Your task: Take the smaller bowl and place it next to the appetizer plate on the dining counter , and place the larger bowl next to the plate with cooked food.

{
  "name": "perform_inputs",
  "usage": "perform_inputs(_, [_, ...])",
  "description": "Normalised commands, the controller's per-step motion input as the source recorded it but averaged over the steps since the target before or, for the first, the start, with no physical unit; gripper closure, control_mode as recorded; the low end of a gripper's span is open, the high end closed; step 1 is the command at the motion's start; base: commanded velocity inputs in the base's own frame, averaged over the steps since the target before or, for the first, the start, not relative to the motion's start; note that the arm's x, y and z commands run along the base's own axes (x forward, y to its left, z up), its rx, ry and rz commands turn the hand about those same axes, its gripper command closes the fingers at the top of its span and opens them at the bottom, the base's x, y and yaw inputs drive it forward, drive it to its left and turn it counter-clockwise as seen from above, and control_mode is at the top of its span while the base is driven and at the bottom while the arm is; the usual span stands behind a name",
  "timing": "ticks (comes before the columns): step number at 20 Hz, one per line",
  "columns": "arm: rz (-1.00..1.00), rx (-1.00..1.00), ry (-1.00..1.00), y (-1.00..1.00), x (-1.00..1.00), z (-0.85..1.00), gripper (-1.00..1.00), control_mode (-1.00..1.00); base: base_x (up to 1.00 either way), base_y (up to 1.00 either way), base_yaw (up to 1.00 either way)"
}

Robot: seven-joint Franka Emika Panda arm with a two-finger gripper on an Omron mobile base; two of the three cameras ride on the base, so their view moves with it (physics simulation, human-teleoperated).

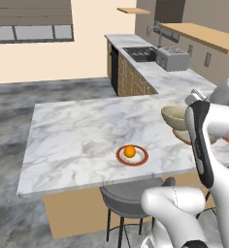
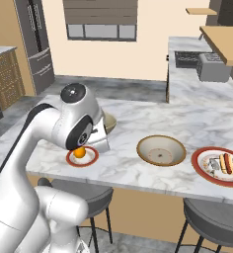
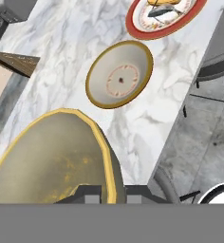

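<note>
My gripper point(image 3: 113, 192) is shut on the pale rim of the smaller bowl point(image 3: 52, 161), one fingertip inside the rim and one outside. This olive-tan bowl point(image 1: 173, 115) hangs a little above the dining counter point(image 1: 77, 140), partly behind my forearm, and only a sliver of it point(image 2: 110, 123) peeks past my hand. The appetizer plate point(image 1: 132, 155) with its orange ball lies near the counter's front edge, to the left of my hand point(image 2: 82, 157). The larger bowl point(image 2: 161, 150) rests upright on the marble beside the plate with cooked food point(image 2: 219, 165); both lie ahead of the held bowl point(image 3: 119, 74) point(image 3: 161, 16).
Two grey stools point(image 1: 126, 198) point(image 2: 212, 217) stand under the counter's front edge. A back counter carries a toaster point(image 1: 172, 58) and a cooktop point(image 1: 139, 52). Bare marble stretches left of the appetizer plate. A fridge point(image 2: 37, 49) stands far left.
</note>
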Motion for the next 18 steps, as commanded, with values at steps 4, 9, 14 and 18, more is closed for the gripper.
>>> perform_inputs(4, [0.08,0.00,-0.03,0.02,0.12,-0.52,1.00,-1.00,0.00,0.00,0.00])
perform_inputs(9, [0.04,-0.01,0.00,0.11,0.21,-0.57,1.00,-1.00,0.00,0.00,0.00])
perform_inputs(14, [0.00,-0.01,0.02,0.01,0.29,-0.46,1.00,-1.00,0.00,0.00,0.00])
perform_inputs(18, [0.00,-0.01,0.02,0.00,0.32,-0.38,1.00,-1.00,0.00,0.00,0.00])
